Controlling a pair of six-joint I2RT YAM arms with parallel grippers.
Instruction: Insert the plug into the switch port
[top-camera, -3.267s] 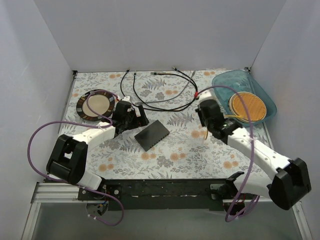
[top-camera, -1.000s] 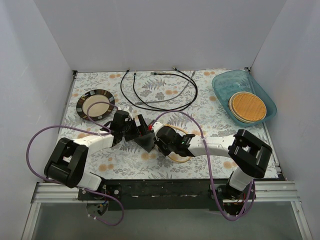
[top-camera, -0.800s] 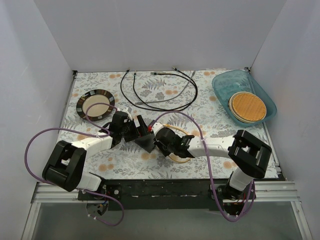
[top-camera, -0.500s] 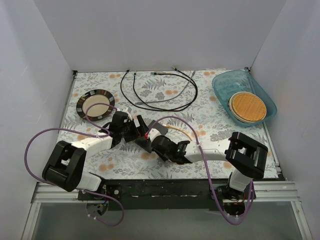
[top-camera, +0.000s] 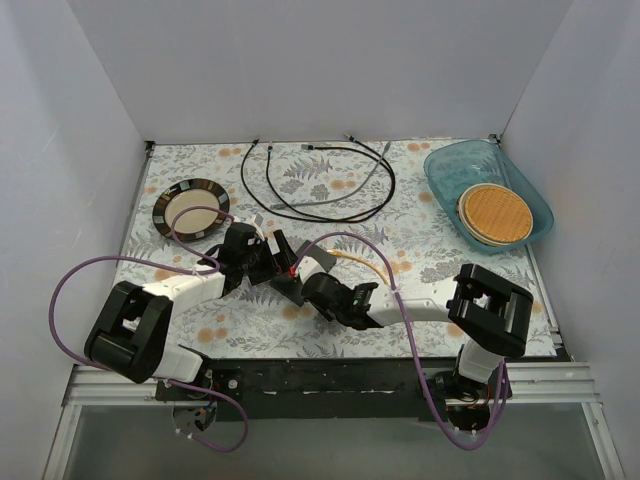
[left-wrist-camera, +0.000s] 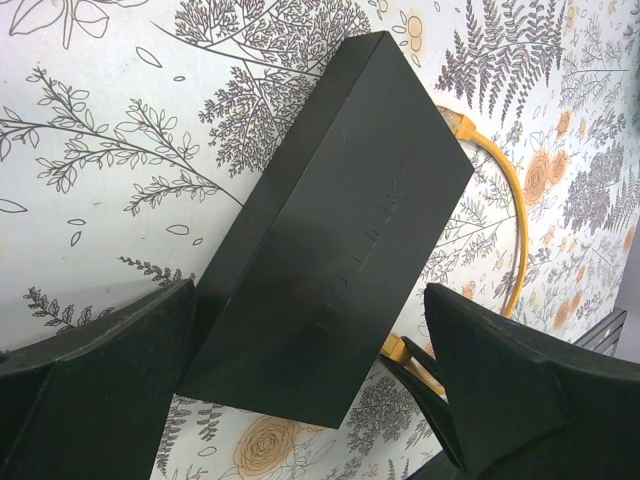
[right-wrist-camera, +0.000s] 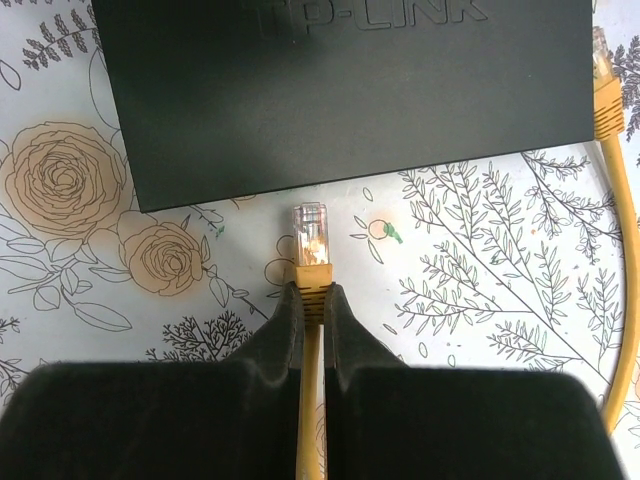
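the left gripper (left-wrist-camera: 310, 300), low and wide open, holds nothing; it straddles the near end of the switch (left-wrist-camera: 340, 230), likely to stop it sliding. the right gripper (right-wrist-camera: 312, 292), its arm folded leftward toward the switch, is clamped on the orange boot of the plug (right-wrist-camera: 311, 232), whose clear tip sits just short of the switch's edge, lined up to push.

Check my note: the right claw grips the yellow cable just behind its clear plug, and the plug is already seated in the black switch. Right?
Not seated. The right claw grips the yellow cable just behind its clear plug, but the right wrist view shows the plug's tip short of the black switch, with bare tablecloth between them.
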